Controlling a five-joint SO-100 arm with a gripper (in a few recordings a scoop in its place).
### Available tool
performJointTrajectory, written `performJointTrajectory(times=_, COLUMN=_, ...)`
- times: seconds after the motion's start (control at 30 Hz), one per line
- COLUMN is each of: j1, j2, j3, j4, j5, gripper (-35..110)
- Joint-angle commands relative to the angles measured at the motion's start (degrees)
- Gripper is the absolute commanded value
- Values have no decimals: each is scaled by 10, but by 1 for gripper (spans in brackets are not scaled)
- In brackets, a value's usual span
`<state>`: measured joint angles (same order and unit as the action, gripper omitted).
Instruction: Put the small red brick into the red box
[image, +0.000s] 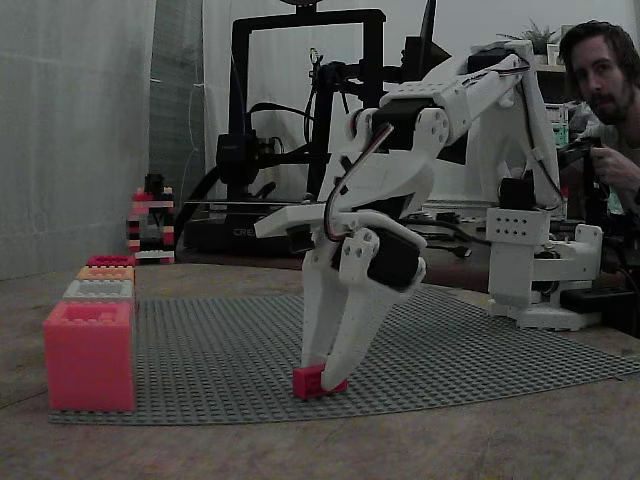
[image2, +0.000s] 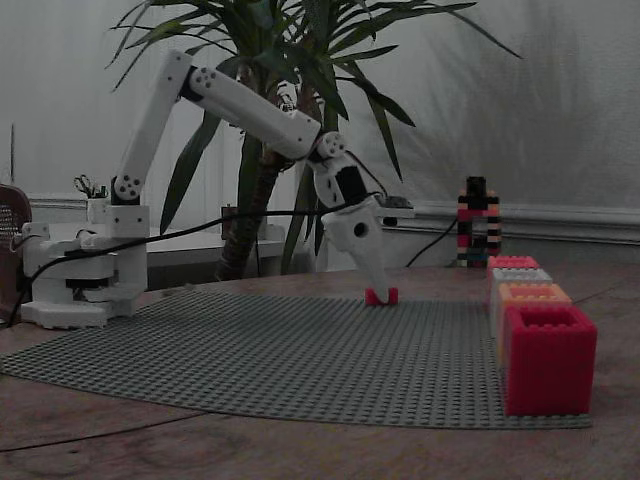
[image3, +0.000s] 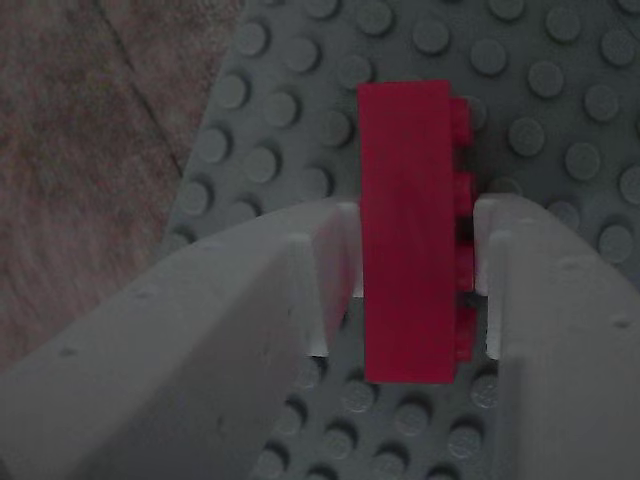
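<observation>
The small red brick lies on its side on the grey studded baseplate, studs facing right in the wrist view. My white gripper reaches down over it, one finger pressed to each long side, shut on it. In both fixed views the brick rests on the plate at the fingertips of the gripper. The deep red box stands at the near right end of a row of boxes in a fixed view, and at the row's far end in the other.
The row also holds a coral-pink box, a grey box and an orange box along the plate's edge. A small brick tower stands behind. The arm's base sits off the plate. A person sits behind.
</observation>
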<state>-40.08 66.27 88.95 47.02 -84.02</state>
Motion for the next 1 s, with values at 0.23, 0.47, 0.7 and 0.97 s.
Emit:
performJointTrajectory(times=0.23, j1=0, j2=134, j3=-56, j4=-22, j5=187, gripper=0)
performJointTrajectory(times=0.47, j1=69, j2=199, j3=-112, j4=-43, j5=440, gripper=0)
performJointTrajectory(times=0.7, j1=239, j2=146, j3=-178, j4=-38, j5=695, gripper=0)
performJointTrajectory(times=0.97, j1=397, j2=30, j3=-302, j4=-26, j5=820, gripper=0)
